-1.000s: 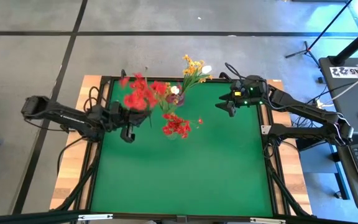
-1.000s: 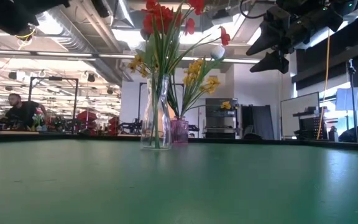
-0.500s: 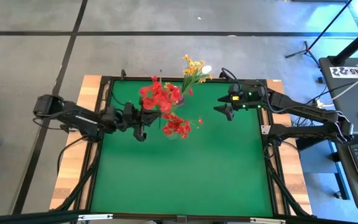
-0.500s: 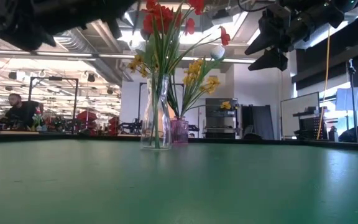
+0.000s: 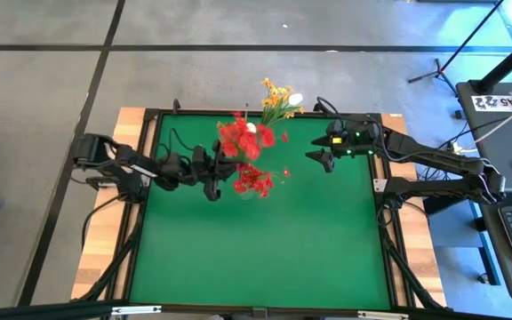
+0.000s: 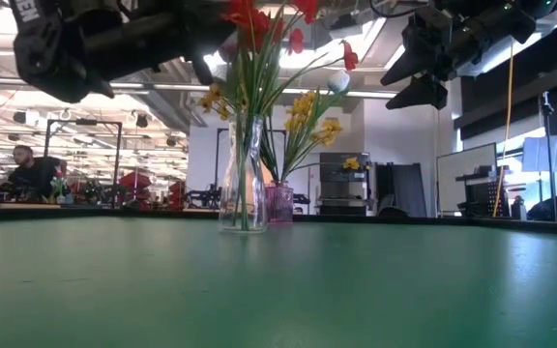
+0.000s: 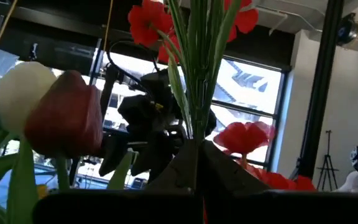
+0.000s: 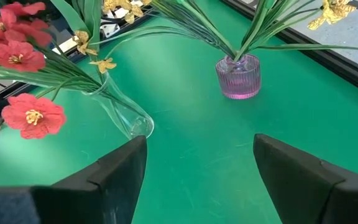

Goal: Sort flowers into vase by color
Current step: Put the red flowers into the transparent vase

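the left gripper (image 5: 213, 180) has its fingers pinched tight on a bushy red flower spray (image 5: 243, 139), holding it by its green stems (image 7: 194, 74) above the clear glass vase (image 6: 243, 174) at the table's far middle. that vase already holds red blooms (image 5: 253, 180); the small pink vase (image 8: 238, 76) just behind it carries the yellow-orange sprays (image 5: 278, 96) and a white bud (image 5: 295, 99). the right gripper (image 5: 321, 155) waits in the air near the far right edge, fingers spread wide and holding nothing.

the risk, as i judge it, is the crowded neck — stems coming down off-line could catch the leaves already inside, tip the tall narrow vase, or slide past the rim onto the green table (image 5: 265, 258). letting go too early would leave the spray leaning out.
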`<state>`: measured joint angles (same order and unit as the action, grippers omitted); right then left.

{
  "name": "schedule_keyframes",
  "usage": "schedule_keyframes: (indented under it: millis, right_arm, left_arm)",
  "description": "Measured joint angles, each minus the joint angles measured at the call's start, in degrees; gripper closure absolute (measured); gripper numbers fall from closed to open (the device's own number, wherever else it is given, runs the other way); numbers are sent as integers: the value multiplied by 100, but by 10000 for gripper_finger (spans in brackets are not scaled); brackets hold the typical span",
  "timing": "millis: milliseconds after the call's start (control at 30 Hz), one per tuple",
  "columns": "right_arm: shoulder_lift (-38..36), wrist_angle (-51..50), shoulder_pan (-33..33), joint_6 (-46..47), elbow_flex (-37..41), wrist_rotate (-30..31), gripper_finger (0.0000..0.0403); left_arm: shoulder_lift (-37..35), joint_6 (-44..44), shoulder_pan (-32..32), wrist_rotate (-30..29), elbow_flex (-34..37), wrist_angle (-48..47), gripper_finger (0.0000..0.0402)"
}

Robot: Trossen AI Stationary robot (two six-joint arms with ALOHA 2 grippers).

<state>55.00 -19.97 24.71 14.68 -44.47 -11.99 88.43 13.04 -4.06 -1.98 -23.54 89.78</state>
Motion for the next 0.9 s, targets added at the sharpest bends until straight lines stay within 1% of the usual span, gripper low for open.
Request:
schedule_keyframes:
  millis: [233,567,700,833,900]
  right_arm:
    - [0,-24,0,2,0,0,110]
    - [0,-91,0,4,0,-34,110]
    - [0,-92,0,4,0,-51,110]
    - [0,-78,0,35,0,-50,110]
    - [0,-74,0,37,0,-50,110]
  left_arm:
    - [409,-120,-6,16,-351,-2,401]
    - [465,-256,-33,18,-368,-61,401]
    - [465,-473,-49,-75,-368,-445,401]
    - [465,-462,-99,-130,-368,-813,401]
    - [465,-466,-92,-128,-368,-841,401]
